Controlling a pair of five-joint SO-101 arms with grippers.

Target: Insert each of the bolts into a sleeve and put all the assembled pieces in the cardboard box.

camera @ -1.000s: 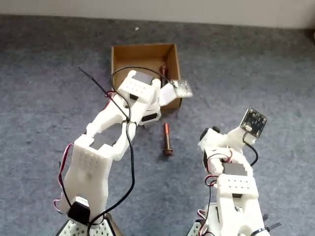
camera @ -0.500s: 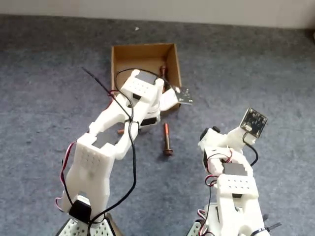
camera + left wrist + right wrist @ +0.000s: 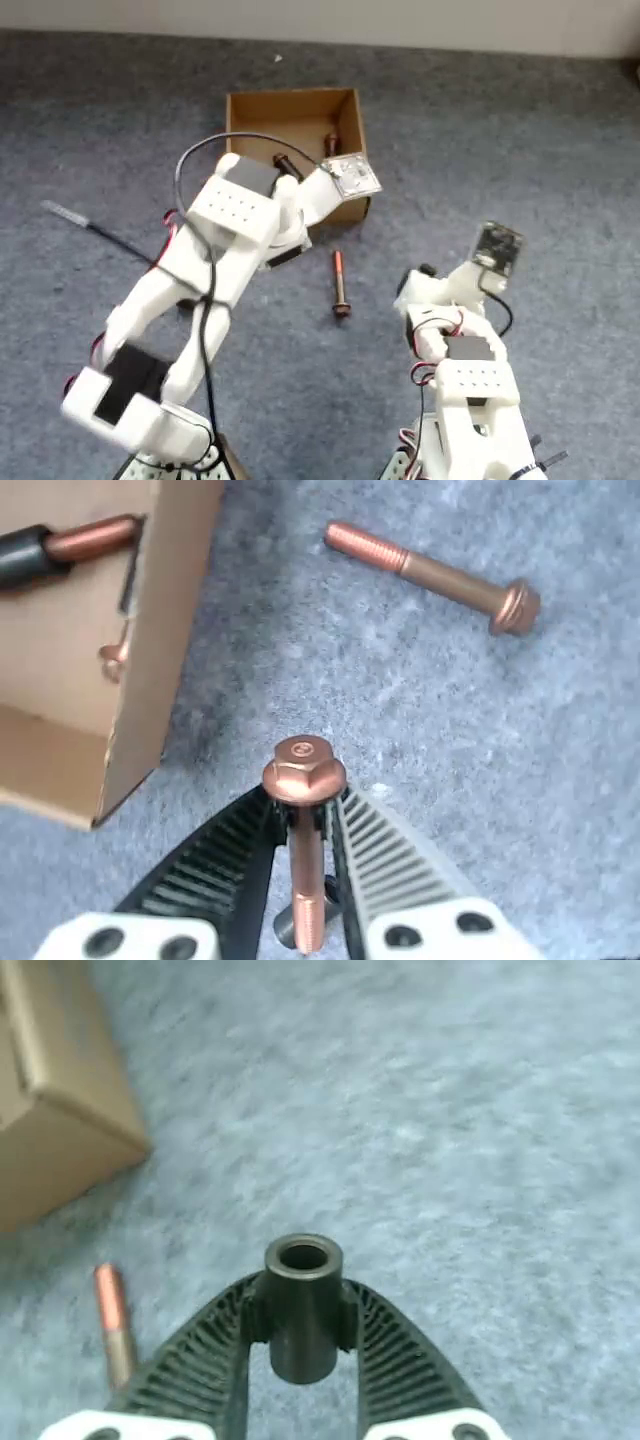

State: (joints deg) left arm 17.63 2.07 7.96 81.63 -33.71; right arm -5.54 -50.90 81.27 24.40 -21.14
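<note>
A bolt (image 3: 304,772) sat clamped between the ribbed fingers (image 3: 385,850) of the left hand (image 3: 304,805). Its hex head stuck out past the fingertips and its threaded shank ran back toward the palm. Ahead of that hand and off to one side stood the cardboard box (image 3: 170,630), its near corner close to the fingertips. Inside it lay an assembled piece (image 3: 50,548), a copper shank showing from a black casing, and a second copper head (image 3: 113,658) showed against the box wall. Farther ahead of the left hand, a loose bolt (image 3: 430,575) lay flat on the grey desk (image 3: 520,130), apart from the box. The right hand (image 3: 302,1305) was closed on a black sleeve (image 3: 303,1260), held with its open bore facing away from the palm. The loose bolt lay near that hand, just outside one finger, with the box beyond it.
</note>
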